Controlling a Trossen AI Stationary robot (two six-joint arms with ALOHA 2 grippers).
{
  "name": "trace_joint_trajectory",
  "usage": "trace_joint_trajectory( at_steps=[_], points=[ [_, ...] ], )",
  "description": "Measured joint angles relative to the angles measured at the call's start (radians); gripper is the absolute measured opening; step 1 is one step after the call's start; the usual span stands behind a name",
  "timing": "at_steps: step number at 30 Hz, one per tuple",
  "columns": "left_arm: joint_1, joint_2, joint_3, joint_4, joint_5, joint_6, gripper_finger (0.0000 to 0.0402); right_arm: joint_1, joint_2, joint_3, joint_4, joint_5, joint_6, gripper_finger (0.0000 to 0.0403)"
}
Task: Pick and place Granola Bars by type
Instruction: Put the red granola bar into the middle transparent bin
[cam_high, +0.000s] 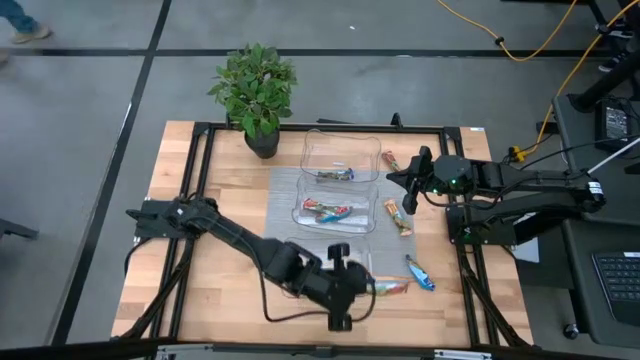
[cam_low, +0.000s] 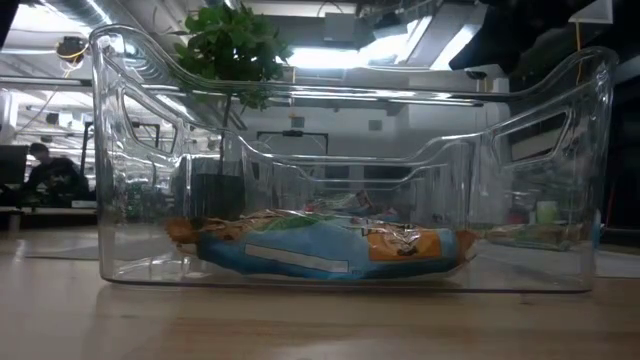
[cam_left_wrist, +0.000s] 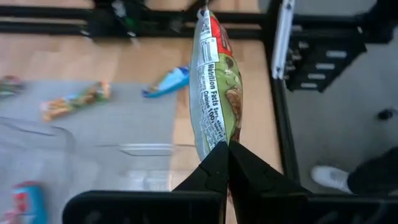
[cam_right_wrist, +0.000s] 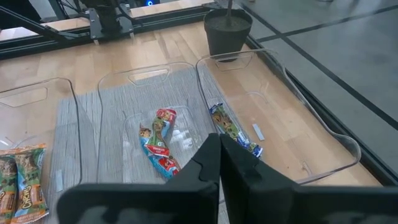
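Observation:
My left gripper (cam_high: 367, 286) hovers near the table's front edge, just right of the near clear tray (cam_low: 150, 265), shut on a green-and-orange granola bar (cam_left_wrist: 214, 81). That tray holds several wrapped bars (cam_low: 330, 248). The middle tray (cam_high: 300, 212) holds red-multicoloured bars (cam_right_wrist: 158, 140), and the far tray (cam_high: 312, 150) a blue one (cam_right_wrist: 231, 129). Loose bars lie on the table to the trays' right: an orange one (cam_high: 398, 215), a blue one (cam_high: 420, 272) and one more (cam_high: 390, 160). My right gripper (cam_high: 408, 190) waits shut at the right, above the table. My left gripper pinches the bar's near end (cam_left_wrist: 219, 138) between its two fingers. The fingers slant down toward the table's right and lie along the bar. The bar sticks out past the fingertips, lifted clear of the table.
A potted plant (cam_high: 256, 95) stands at the far edge. A grey mat (cam_high: 285, 190) lies under the trays. Black frame rails (cam_high: 470, 290) run along the table's sides. A person's shoe (cam_left_wrist: 333, 177) shows on the floor beyond the front edge.

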Motion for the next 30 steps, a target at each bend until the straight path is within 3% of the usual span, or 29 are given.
trace_joint_trajectory(
  at_steps=[9, 23, 30],
  points=[
    [0.083, -0.119, 0.001, -0.144, -0.03, 0.094, 0.0002, 0.0, 0.0, 0.0, 0.001, 0.0, 0.0, 0.0008],
    [0.28, -0.29, 0.001, -0.584, -0.039, 0.255, 0.0002, 0.0, 0.0, 0.0, 0.001, 0.0, 0.0, 0.0008],
    [0.429, -0.299, -0.001, -0.619, 0.029, 0.438, 0.0002, 0.0, 0.0, 0.0, 0.001, 0.0, 0.0, 0.0008]
  ],
)
